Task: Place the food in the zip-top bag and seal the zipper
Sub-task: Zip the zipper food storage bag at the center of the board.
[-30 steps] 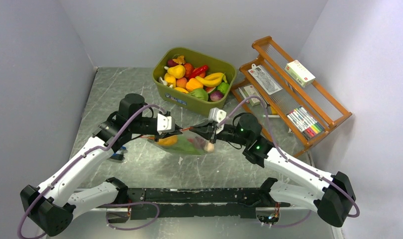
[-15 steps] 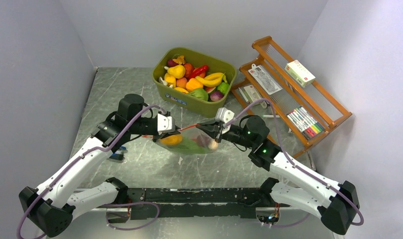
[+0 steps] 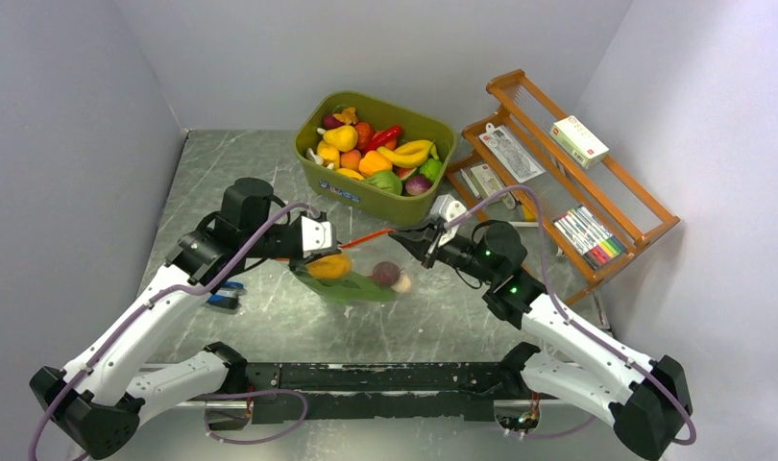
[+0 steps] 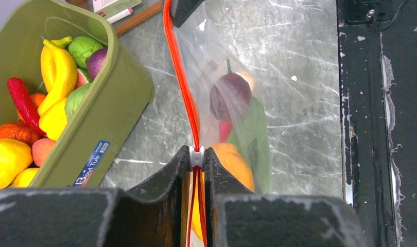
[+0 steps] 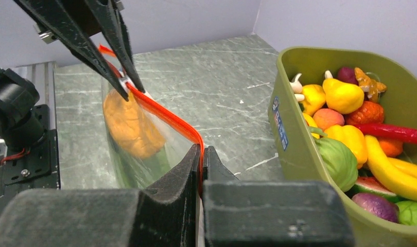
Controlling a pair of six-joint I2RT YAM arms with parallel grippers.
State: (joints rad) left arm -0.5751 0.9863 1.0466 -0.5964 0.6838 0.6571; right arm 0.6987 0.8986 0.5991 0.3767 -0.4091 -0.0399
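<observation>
Seen from above, a flat clear plastic zip-top bag (image 3: 361, 286) hung between two arms over a grey marbled table (image 3: 270, 173), with orange, green and purple toy food (image 3: 386, 274) inside. Since a second before, the right gripper (image 3: 425, 246) had pulled away toward an olive-green plastic tub (image 3: 366, 197), drawing the thin red-orange zipper strip (image 3: 377, 235) taut; sealing seemed under way. In the left wrist view, the left gripper (image 4: 196, 154) was clenched on the strip at a small white slider (image 4: 196, 158). In the right wrist view, the right jaws pinched the strip's other end, that arm reaching level, well above the table.
</observation>
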